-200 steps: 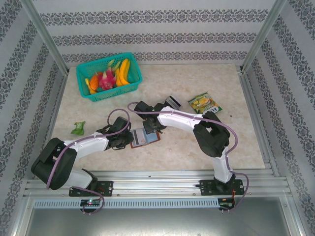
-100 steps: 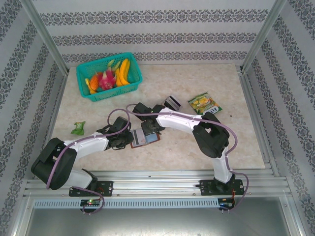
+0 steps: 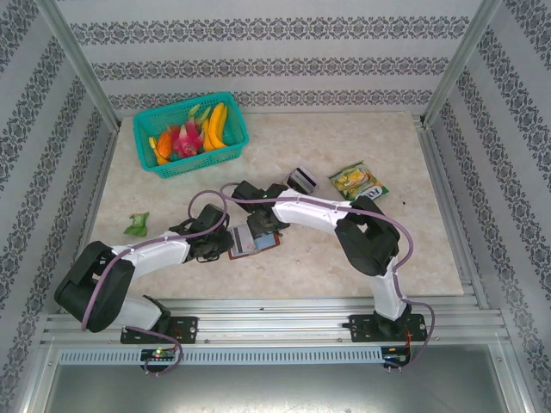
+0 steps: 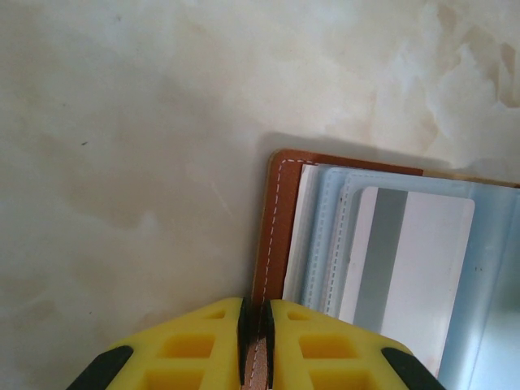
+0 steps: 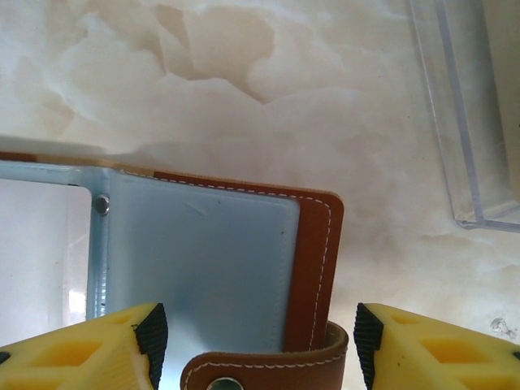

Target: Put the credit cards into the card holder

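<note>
The card holder point(image 3: 252, 242) lies open on the bench point(image 3: 327, 258), a little near of centre, between the two arms. The left end effector point(image 4: 256, 325) pinches its brown stitched left edge, apparently to pin the cover down so the sleeves cannot slide. The right end effector point(image 5: 256, 335) is spread, with a finger on either side of the snap strap at the holder's right edge, gripping nothing; it is likely about to close on the strap. A whitish credit card point(image 4: 414, 268) with a grey stripe sits inside a clear sleeve. A clear box point(image 5: 471, 122) lies farther right.
</note>
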Tool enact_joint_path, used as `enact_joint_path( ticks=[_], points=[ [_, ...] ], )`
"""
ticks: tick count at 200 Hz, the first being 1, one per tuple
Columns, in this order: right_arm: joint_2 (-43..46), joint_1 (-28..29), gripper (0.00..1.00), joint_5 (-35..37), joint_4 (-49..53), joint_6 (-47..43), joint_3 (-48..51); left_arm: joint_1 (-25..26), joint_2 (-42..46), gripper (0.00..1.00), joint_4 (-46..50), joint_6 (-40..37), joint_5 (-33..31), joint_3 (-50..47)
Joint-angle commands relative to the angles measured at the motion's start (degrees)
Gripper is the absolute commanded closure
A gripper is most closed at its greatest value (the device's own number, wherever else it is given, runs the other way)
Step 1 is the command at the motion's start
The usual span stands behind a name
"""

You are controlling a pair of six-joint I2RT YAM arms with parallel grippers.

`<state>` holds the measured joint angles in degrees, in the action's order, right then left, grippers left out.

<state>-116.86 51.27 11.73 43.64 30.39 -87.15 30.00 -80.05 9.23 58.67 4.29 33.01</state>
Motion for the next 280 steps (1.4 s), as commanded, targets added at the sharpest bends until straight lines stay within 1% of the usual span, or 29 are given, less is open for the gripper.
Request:
enact_joint_path(
  ticks=[1, 66, 86, 100, 112, 137, 145, 154, 164, 168, 187, 209, 249, 280],
  points=[
    [-1.70, 0.59, 0.36, 3.23, 2.75, 0.22, -0.30, -0.20, -0.03, 0.83, 0.40, -0.96, 0.05, 0.98],
    [2.34, -0.28, 0.43, 4.80, 1.72, 1.21, 3.07, -0.25, 0.16, 0.83, 0.62, -0.94, -0.11, 0.73],
    [4.53, -0.87, 0.48, 4.50, 0.65, 1.85, 5.14, -0.27, 0.30, 0.83, 0.71, -1.02, -0.13, 0.72],
    [6.02, -1.49, 0.54, 3.52, -0.70, 2.19, 6.92, -0.21, 0.36, 0.83, 0.87, -1.18, -0.24, 0.82],
    [6.84, -2.13, 0.67, 2.45, -1.48, 2.45, 7.95, -0.29, 0.47, 0.83, 0.85, -1.19, -0.22, 0.86],
    [7.96, -3.39, 0.78, 0.18, -4.04, 2.85, 10.48, -0.16, 0.66, 0.81, 1.03, -1.63, -0.17, 1.15],
    [7.88, -3.94, 0.85, -1.33, -4.79, 2.75, 10.89, -0.24, 0.93, 0.80, 1.29, -1.81, -0.31, 1.37],
    [7.86, -4.25, 0.89, -2.22, -5.36, 2.78, 11.33, -0.25, 1.45, 0.78, 1.72, -1.83, -0.68, 1.53],
    [7.74, -4.62, 0.97, -3.92, -6.44, 2.16, 11.91, -0.22, 2.51, 0.73, 2.59, -1.86, -1.48, 1.75],
    [7.68, -4.67, 0.98, -4.32, -6.32, 2.00, 11.84, -0.28, 2.91, 0.70, 2.77, -1.94, -1.86, 1.72],
    [7.26, -4.81, 0.99, -4.53, -5.76, 1.71, 11.99, -1.37, 5.86, 0.59, 2.89, -1.92, -2.55, 0.71],
    [7.99, -5.11, 0.98, -6.05, -7.19, 2.03, 13.10, -3.90, 7.49, 0.52, 1.08, -1.20, -0.20, -1.70],
    [6.74, -5.19, 0.98, -8.65, -7.83, 1.83, 11.89, -5.31, 5.50, 0.48, -6.09, -2.01, 7.06, -2.57],
    [4.16, -5.21, 0.98, -9.00, -6.52, 1.25, 10.61, -5.58, 2.77, 0.46, -7.56, -2.03, 8.99, -1.71]
  ],
)
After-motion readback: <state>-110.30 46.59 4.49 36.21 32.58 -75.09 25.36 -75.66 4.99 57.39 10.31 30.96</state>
